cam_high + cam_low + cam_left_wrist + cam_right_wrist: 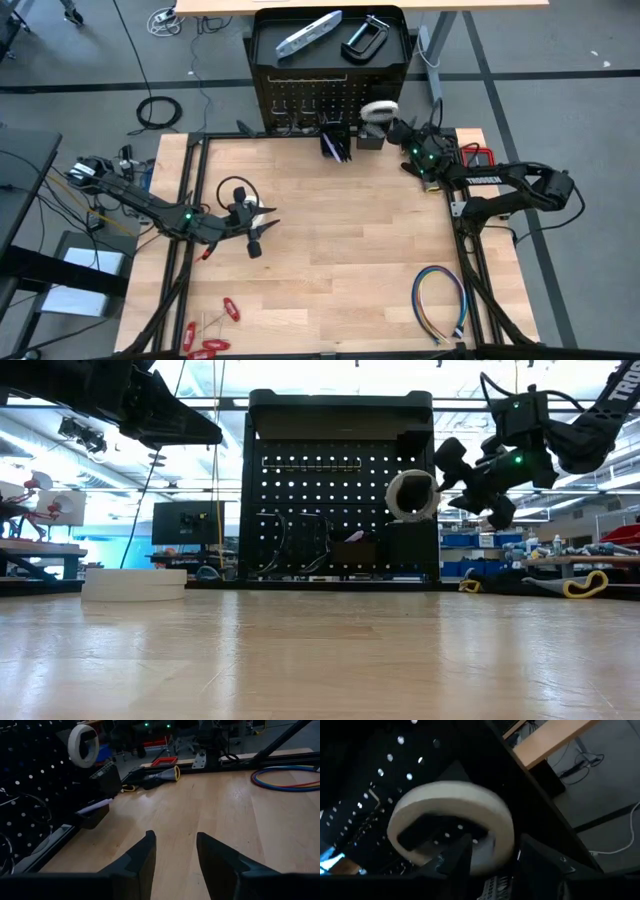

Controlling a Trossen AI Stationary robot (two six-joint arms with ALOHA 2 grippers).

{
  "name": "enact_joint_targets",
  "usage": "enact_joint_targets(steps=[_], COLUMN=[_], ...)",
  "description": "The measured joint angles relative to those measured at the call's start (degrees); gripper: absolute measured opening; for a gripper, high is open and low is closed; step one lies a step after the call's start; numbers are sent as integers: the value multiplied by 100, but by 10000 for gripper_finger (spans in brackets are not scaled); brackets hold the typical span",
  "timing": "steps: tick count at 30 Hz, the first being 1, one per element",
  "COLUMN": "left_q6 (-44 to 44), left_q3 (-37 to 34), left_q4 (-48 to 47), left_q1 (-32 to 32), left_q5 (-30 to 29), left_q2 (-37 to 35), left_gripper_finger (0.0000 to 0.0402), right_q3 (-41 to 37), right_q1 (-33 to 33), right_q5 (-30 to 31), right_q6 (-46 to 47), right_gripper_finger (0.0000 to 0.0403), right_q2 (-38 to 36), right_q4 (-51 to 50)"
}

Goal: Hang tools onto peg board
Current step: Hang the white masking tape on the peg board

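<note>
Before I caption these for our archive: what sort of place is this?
Probably a robotics lab or workshop: an upright black perforated peg board, a light wooden table, workbenches behind.

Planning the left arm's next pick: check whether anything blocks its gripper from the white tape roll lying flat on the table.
Nothing visible does. The left gripper hangs open above mid-table, and the white roll shows beneath it. The flat tape roll is partly hidden in the high view, so its path can't be fully traced.

A grey floor (580,90) with dark seams surrounds the wooden counter (330,250). Cables (158,112) lie on it. Behind, bright ceiling lights (300,375), a monitor (185,522) and cluttered benches (590,555).
</note>
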Motion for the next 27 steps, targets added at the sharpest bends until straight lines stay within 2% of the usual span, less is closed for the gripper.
enact_joint_targets(steps=[6, 13, 17, 27], left_q6=[-2, 0, -2, -4], left_q3=[0, 0, 0, 1], left_q4=[-2, -53, -185, -236], left_q1=[0, 0, 0, 0], left_q5=[0, -2, -54, -57], left_q2=[0, 0, 0, 0], left_gripper_finger=[148, 148, 148, 148], right_q3=[0, 2, 2, 2], right_q1=[103, 371, 447, 484], right_q5=[-58, -414, -441, -452], right_q6=[-664, -1876, -2294, -2645], right_gripper_finger=[202, 196, 195, 193], right_q2=[0, -2, -2, -2], right_q4=[358, 1447, 1467, 1517])
